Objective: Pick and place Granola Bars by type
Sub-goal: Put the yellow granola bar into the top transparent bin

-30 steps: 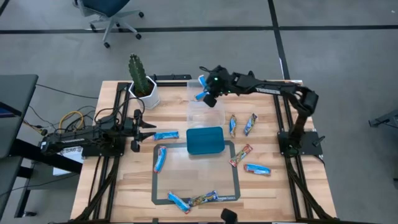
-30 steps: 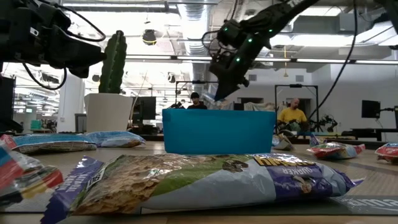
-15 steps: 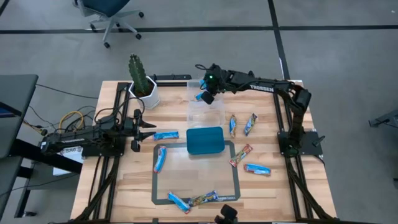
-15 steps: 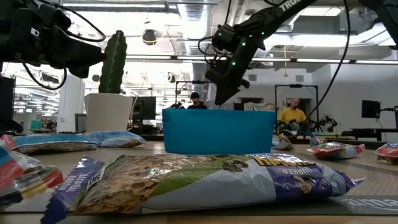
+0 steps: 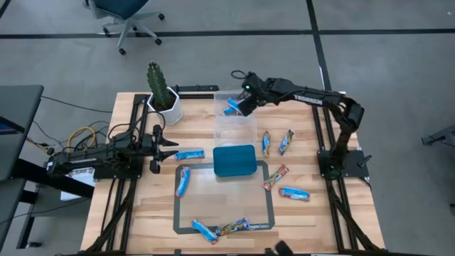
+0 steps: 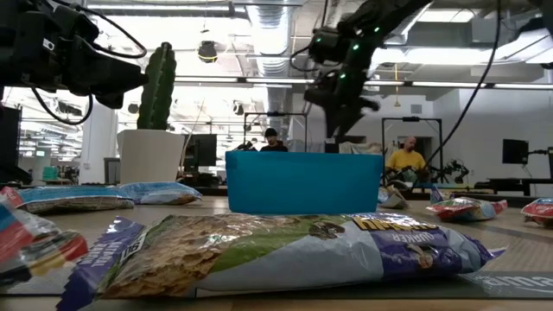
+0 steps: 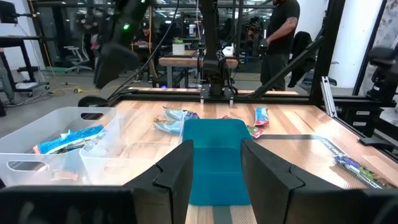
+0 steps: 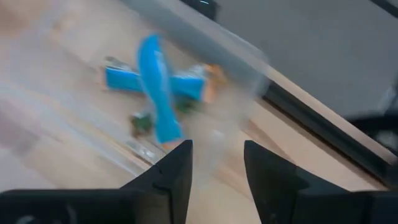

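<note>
R claw point(image 5: 242, 107) is open over the clear bin point(image 5: 222, 96) w/ 2 blue bars point(image 8: 155, 87) inside, L claw point(image 5: 165, 146) open & waiting, approx 8 bars point(image 5: 293, 193) left on tabletop point(image 5: 306, 220).

- High view: straight down from overhead, taking in the whole worktop point(image 5: 142, 213) and surrounding floor.
- Low view: at surface height, very near a wrapper, facing level across toward the teal tray point(image 6: 302, 181).
- Left wrist view: along the worktop, sharing that tray.
- Right wrist view: close above the clear bin point(image 8: 205, 74).
</note>
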`<move>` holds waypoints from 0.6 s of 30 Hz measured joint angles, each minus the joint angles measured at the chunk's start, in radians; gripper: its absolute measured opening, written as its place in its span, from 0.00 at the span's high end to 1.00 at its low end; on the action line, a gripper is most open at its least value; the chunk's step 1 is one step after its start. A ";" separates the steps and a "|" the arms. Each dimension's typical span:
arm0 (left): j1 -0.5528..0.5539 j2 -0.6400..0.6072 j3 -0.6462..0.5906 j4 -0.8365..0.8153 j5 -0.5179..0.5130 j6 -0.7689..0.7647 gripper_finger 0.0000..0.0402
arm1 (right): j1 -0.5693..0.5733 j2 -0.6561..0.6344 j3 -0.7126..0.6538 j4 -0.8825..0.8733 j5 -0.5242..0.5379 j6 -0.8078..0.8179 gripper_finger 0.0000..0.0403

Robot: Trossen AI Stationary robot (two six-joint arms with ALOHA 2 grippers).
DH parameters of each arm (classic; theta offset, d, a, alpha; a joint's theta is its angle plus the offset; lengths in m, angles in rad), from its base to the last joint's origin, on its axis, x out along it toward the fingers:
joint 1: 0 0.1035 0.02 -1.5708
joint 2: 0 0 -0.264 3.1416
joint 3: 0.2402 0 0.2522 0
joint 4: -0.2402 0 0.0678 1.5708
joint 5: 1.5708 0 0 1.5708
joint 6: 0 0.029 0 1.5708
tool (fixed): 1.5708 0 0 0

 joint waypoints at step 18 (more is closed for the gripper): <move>0.000 0.000 0.000 0.000 0.000 -0.002 0.69 | 0.114 -0.519 -0.563 -0.046 0.002 0.547 0.60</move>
